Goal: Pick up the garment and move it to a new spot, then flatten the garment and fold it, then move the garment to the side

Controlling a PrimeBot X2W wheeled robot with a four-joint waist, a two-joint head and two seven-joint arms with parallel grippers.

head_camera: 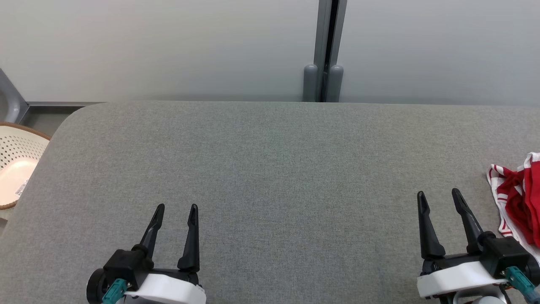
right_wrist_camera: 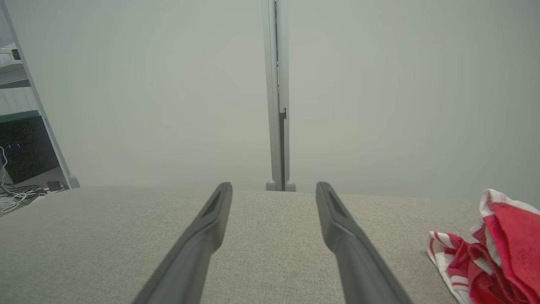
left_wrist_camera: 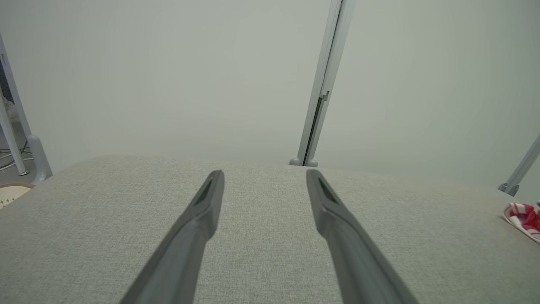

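Grey fabric counter [head_camera: 270, 160] runs ahead of the jaws, a grey post [head_camera: 322, 80] behind it; left jaws and right jaws stand wide, empty; red-and-white garment [head_camera: 521, 202] lies crumpled just right of the right jaws, untouched; cream perforated basket [head_camera: 19, 169] sits off-counter, left of the left jaws.

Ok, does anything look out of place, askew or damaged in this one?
Only the red-and-white garment: it lies crumpled in a heap at the right side of the grey table, just right of the open right gripper, not flattened. No spills or damage visible; the left gripper is open and empty too.
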